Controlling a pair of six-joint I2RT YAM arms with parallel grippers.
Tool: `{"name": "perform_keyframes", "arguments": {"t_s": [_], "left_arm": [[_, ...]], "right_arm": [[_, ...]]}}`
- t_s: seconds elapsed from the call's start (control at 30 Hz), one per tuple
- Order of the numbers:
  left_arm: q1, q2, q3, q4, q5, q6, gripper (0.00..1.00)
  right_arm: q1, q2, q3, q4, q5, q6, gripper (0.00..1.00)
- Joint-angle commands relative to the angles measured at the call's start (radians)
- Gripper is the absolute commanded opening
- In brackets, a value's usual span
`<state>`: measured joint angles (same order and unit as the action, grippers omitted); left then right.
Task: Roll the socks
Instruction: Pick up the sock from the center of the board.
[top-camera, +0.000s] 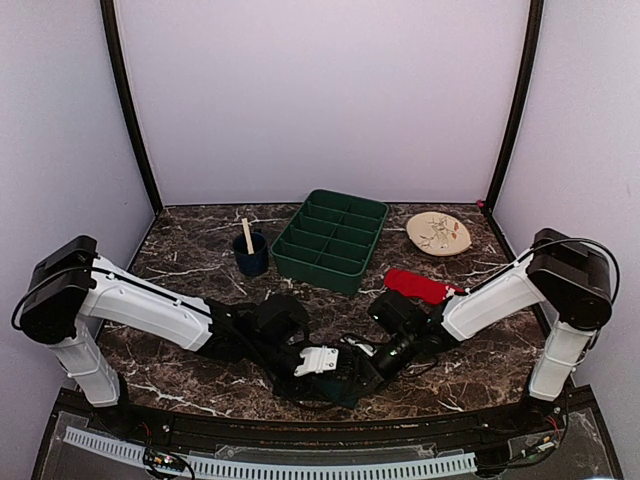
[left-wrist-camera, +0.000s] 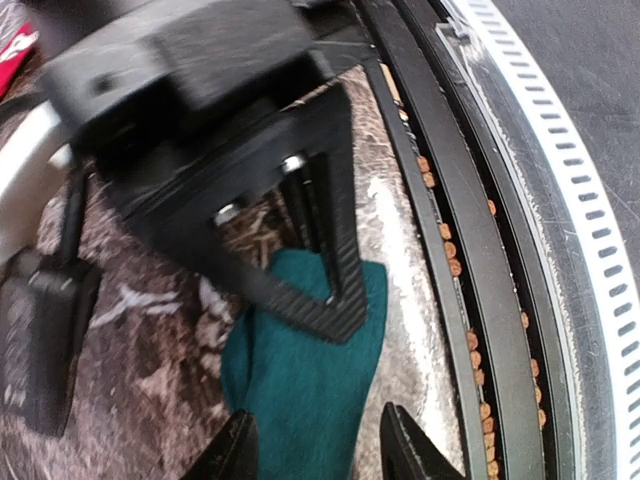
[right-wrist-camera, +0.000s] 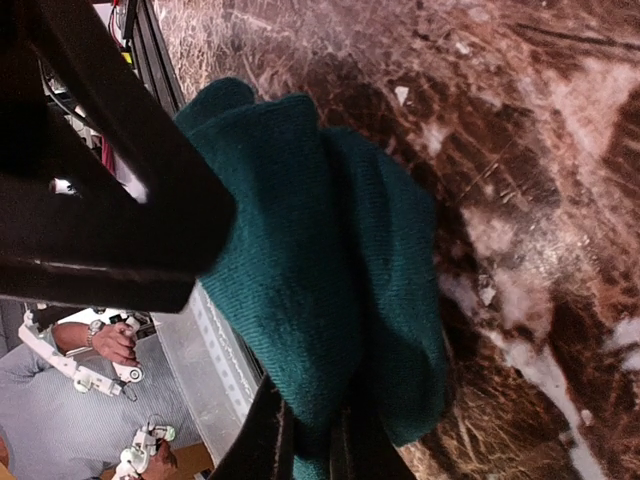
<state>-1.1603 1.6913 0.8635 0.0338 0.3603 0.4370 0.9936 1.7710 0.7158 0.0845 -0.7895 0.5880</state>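
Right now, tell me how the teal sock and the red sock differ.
Colour: the teal sock is dark green, the red sock bright red. Shape: the teal sock is bunched up; the red sock lies stretched out flat. Contact: the right gripper pinches the teal sock; no gripper holds the red sock. Both are soft fabric on the marble table.

No text, label, brand, number or sign can be read in any of the views.
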Motion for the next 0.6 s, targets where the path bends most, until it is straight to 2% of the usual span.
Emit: {"name": "perform_keyframes", "arguments": {"t_s": [0.0, 0.57], "left_arm": [[-0.028, 0.030, 0.047, -0.070, -0.041, 0.079, 0.45], [-0.039, 0.124, 0.112, -0.106, -0.142, 0.130, 0.47]], "right_arm": [[-0.007, 0.024, 0.000, 0.007, -0.032, 0.023, 0.00], [-0.007, 0.036, 0.018, -0.009, -0.065, 0.006, 0.00]]}}
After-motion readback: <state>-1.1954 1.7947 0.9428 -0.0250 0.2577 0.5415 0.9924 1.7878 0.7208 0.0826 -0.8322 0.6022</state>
